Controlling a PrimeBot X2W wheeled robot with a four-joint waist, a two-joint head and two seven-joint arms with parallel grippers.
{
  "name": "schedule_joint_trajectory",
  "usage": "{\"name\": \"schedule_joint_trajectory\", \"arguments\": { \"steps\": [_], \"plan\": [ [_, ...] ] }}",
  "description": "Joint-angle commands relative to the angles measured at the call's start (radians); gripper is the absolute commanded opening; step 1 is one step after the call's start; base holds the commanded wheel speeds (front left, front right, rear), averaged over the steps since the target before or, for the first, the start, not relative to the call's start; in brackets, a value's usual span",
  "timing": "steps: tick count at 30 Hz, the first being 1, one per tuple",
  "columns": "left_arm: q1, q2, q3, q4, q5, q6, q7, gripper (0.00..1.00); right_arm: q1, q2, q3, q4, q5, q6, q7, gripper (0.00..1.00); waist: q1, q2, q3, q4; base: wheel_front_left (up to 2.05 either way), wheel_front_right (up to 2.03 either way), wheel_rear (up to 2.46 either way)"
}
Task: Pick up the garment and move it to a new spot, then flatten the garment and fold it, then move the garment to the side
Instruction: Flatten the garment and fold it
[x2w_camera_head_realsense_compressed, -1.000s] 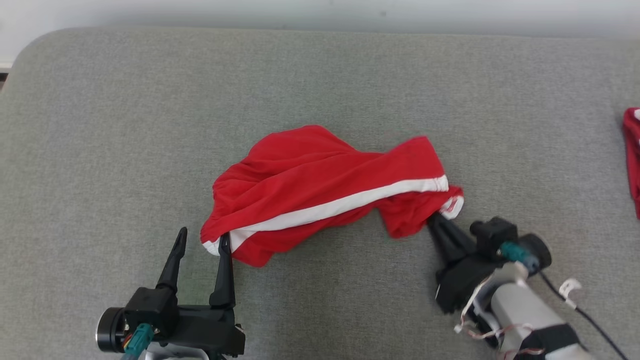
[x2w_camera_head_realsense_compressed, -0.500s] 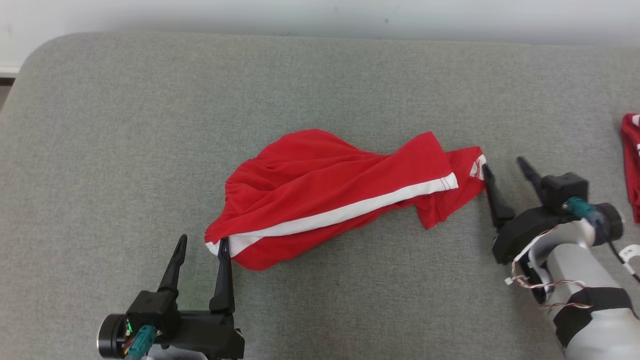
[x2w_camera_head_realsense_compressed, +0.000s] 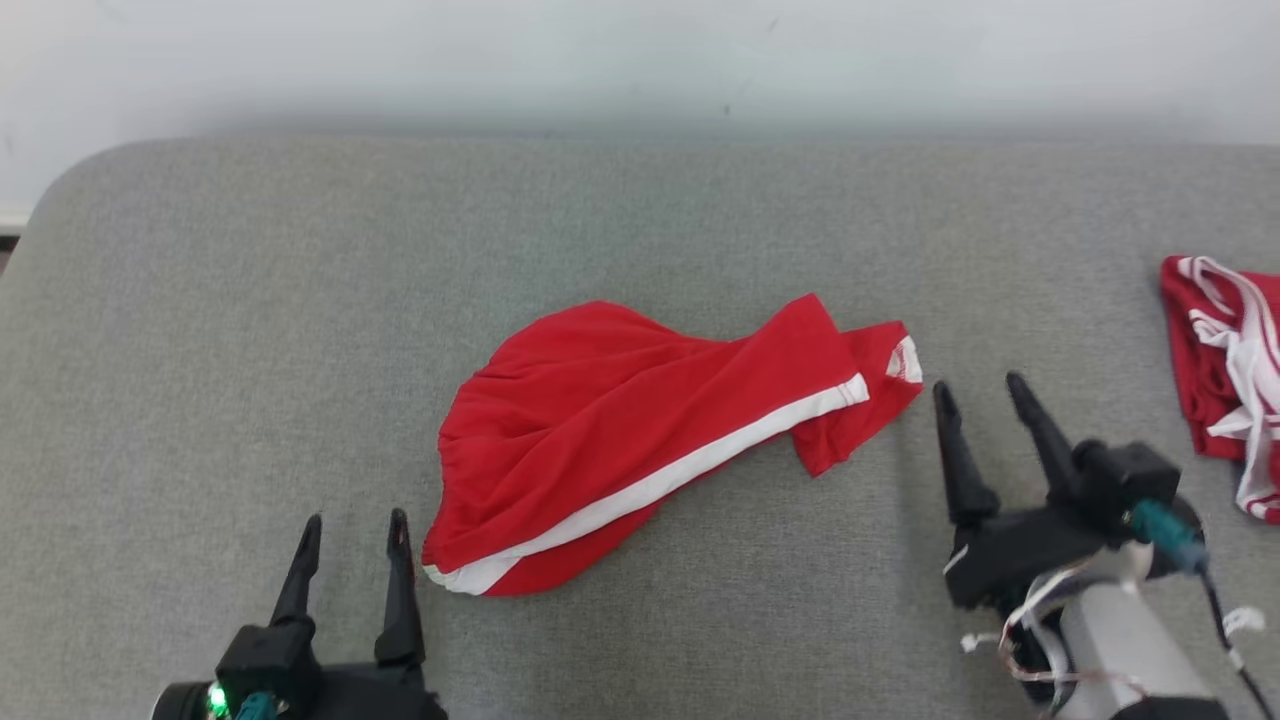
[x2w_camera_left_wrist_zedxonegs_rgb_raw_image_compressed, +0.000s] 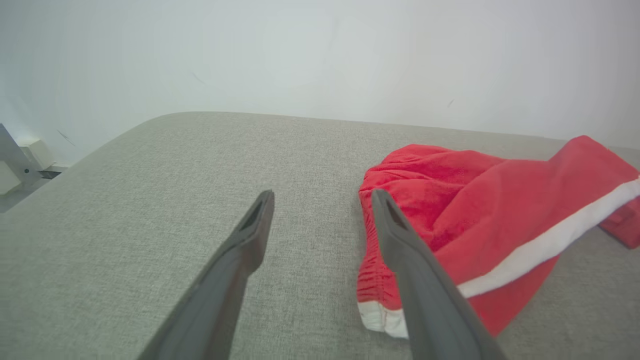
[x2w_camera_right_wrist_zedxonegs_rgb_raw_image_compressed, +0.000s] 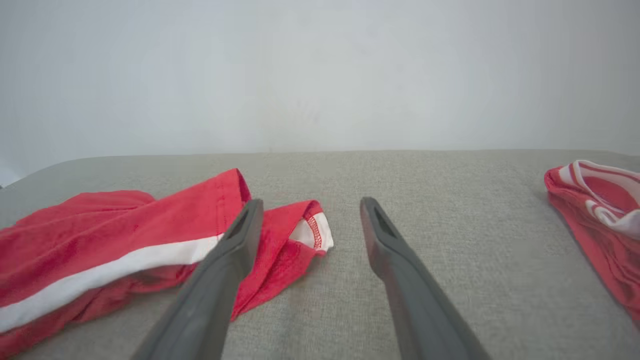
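Note:
The garment (x2w_camera_head_realsense_compressed: 640, 435) is a pair of red shorts with a white side stripe, lying crumpled in the middle of the grey cushioned surface (x2w_camera_head_realsense_compressed: 250, 330). My left gripper (x2w_camera_head_realsense_compressed: 355, 524) stands open just left of its lower left corner, apart from the cloth. The left wrist view has the garment (x2w_camera_left_wrist_zedxonegs_rgb_raw_image_compressed: 480, 240) beside my right-hand finger (x2w_camera_left_wrist_zedxonegs_rgb_raw_image_compressed: 425, 300). My right gripper (x2w_camera_head_realsense_compressed: 980, 388) is open with nothing between its fingers, a short way right of the garment's right end. From the right wrist, that end of the garment (x2w_camera_right_wrist_zedxonegs_rgb_raw_image_compressed: 280, 245) lies behind my left-hand finger (x2w_camera_right_wrist_zedxonegs_rgb_raw_image_compressed: 220, 280).
A second red and white garment (x2w_camera_head_realsense_compressed: 1225, 380) lies at the right edge of the surface, also red in the right wrist view (x2w_camera_right_wrist_zedxonegs_rgb_raw_image_compressed: 600, 220). A pale wall (x2w_camera_head_realsense_compressed: 640, 60) runs along the far edge. The surface's rounded corner is at far left.
My right gripper has opened and let go of the garment's right end, then drawn back to the right. The left gripper has pulled back from the cloth. The camera has shifted.

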Motion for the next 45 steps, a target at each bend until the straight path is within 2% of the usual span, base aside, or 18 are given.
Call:
{"name": "schedule_joint_trajectory", "arguments": {
  "steps": [1,8,17,23,30,45],
  "plan": [
    [0.024,-0.001,0.012,-0.004,0.006,0.002,-0.003,1.0,0.036,0.015,-0.002,-0.03,-0.009,-0.003,-0.001,1.0,0.0,0.0,-0.038,-0.028,0.0,0.0,0.0],
    [0.077,-0.001,0.066,0.005,0.039,-0.005,-0.003,1.0,0.156,0.073,0.02,-0.157,-0.057,-0.003,-0.001,1.0,0.0,0.0,-0.094,-0.07,0.0,0.0,0.0],
    [0.13,-0.001,0.09,0.026,0.074,0.003,-0.003,1.0,0.251,0.116,0.082,-0.195,-0.115,-0.003,-0.001,1.0,0.0,0.0,-0.156,-0.101,0.0,0.0,0.0],
    [0.16,0.0,0.096,0.032,0.098,0.018,-0.003,1.0,0.301,0.149,0.026,-0.202,-0.132,-0.003,-0.001,1.0,0.0,0.0,-0.181,-0.113,0.0,0.0,0.0],
    [0.18,-0.001,0.124,0.046,0.111,0.007,-0.003,1.0,0.339,0.173,-0.016,-0.193,-0.15,-0.003,-0.001,1.0,0.0,0.0,-0.212,-0.129,0.0,0.0,0.0],
    [0.195,-0.001,0.1,0.039,0.079,0.006,-0.003,1.0,0.342,0.183,-0.063,-0.199,-0.154,-0.003,-0.001,1.0,0.0,0.0,-0.197,-0.121,0.0,0.0,0.0]
  ]
}}
